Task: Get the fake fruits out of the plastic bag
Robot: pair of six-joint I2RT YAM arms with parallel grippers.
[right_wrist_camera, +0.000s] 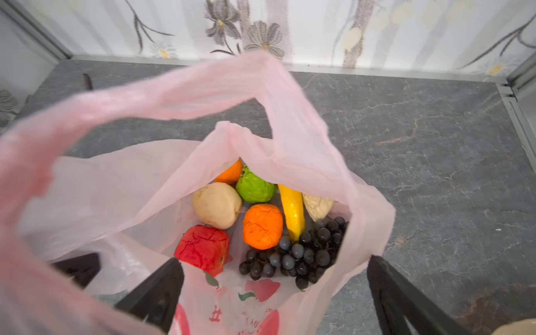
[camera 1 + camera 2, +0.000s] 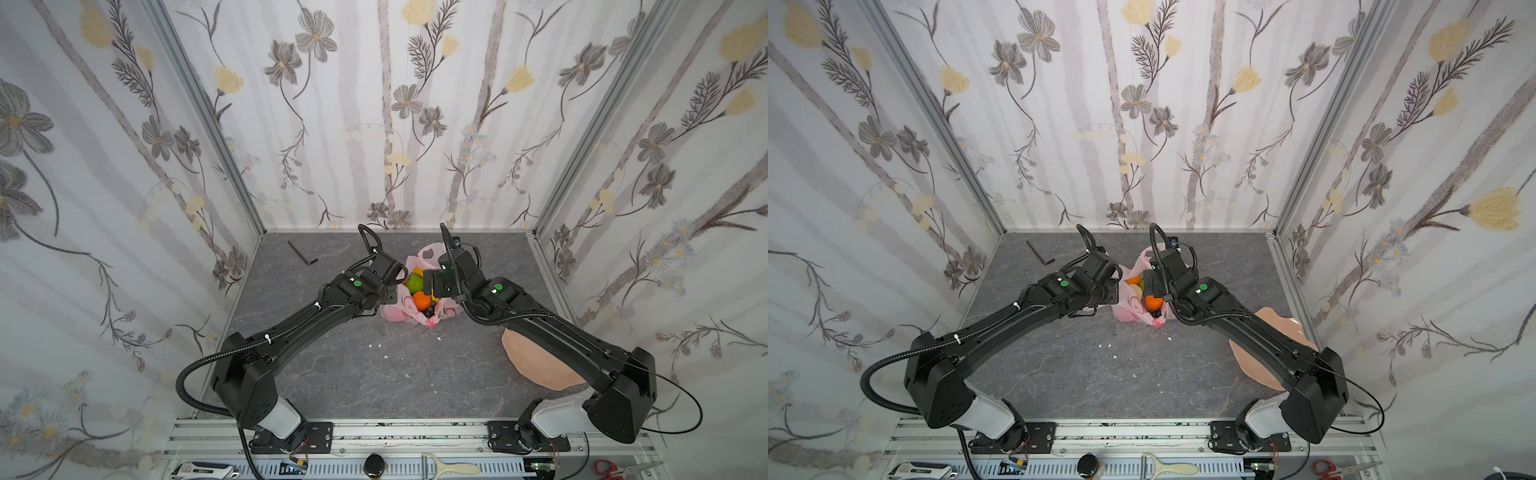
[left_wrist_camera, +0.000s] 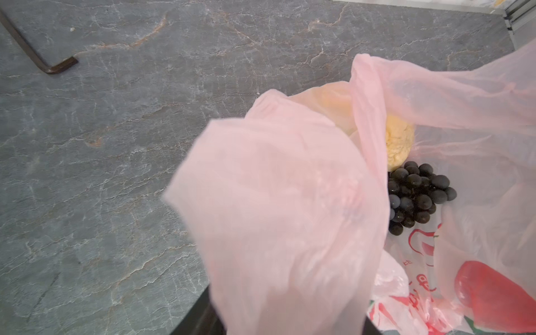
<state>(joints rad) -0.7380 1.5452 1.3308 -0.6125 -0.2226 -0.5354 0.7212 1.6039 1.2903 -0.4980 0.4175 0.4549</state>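
- While the bag (image 1: pixel 116 185) sits on the table (image 2: pixel 332 365), fruits (image 1: pixel 262 226) lie inside: red, green, beige, orange, banana, grapes.
- Right gripper (image 1: pixel 274 259): jaws apart, bag wall between them.
- Left gripper (image 2: pixel 390 296): jaws hidden by film, cannot tell.

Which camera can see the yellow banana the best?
The right wrist view: the banana lies in plain sight inside the plastic bag. The left wrist view misses it; in both top views the right arm mostly hides it.

- I see the plastic bag (image 1: pixel 116 188): thin, translucent, crinkly film.
- grape bunch (image 1: pixel 301 255): smooth, glossy beads.
- orange ball (image 1: pixel 262 226): cracked, painted-looking skin.
- table (image 2: pixel 332 365): matt, veined stone look.
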